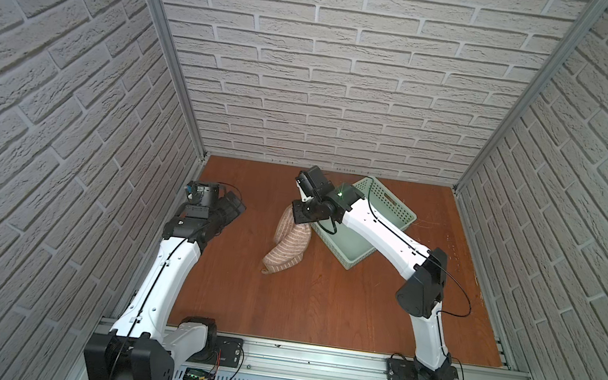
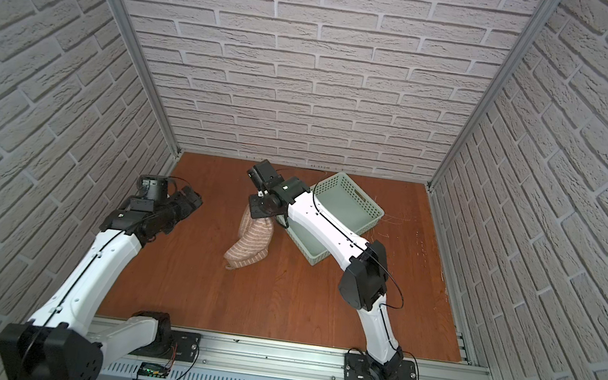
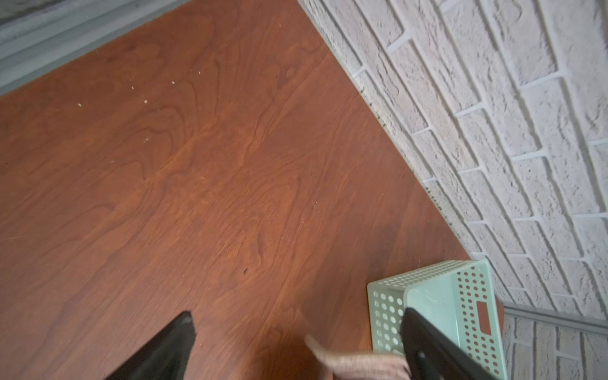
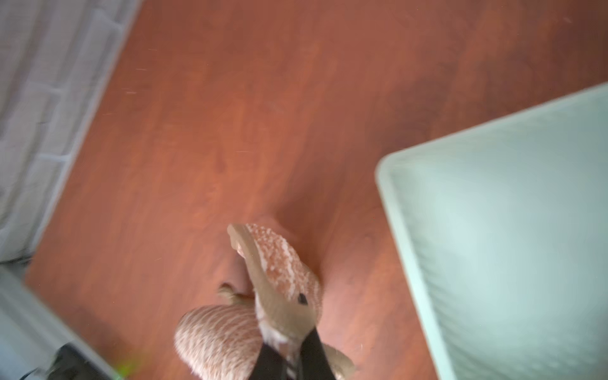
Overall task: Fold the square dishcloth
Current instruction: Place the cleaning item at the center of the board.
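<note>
While the left pincer (image 1: 231,205) hangs wide open w/ nothing in it over the desk's (image 1: 320,303) left side, the square dishcloth (image 1: 287,250) dangles bunched near mid-desk. Its top is pinched in the shut right pincer (image 1: 301,219) and its low end seems to rest on the wood, just beside the mint-green basket (image 1: 404,211). Risks, imo: the bunched cloth sets down creased, the thin pinch slips, or the right arm nudges the basket. The cloth's corners are hidden, and the right wrist view is blurred.
</note>
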Controlling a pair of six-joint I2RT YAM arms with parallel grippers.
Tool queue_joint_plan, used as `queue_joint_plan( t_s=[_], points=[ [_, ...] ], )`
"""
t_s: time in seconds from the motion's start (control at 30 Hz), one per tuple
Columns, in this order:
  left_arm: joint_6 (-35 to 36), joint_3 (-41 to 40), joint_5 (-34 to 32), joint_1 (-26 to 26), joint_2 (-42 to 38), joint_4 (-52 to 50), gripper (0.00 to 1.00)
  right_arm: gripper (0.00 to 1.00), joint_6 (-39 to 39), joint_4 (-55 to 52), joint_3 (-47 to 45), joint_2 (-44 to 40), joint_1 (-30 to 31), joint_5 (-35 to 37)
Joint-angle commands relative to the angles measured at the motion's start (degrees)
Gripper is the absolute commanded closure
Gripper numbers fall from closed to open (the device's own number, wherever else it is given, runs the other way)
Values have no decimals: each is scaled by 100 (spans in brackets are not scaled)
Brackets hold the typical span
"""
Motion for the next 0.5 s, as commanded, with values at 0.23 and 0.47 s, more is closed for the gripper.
queue_joint_plan(
  t_s=[0.23, 0.47],
  points=[
    [92, -697, -328, -1402, 327, -245, 3, 73, 40, 225, -1583, -913, -426, 752],
    [-412, -1685, 57, -1586, 254, 218, 21, 53, 49, 450, -2499, -1862, -130, 816]
  ],
)
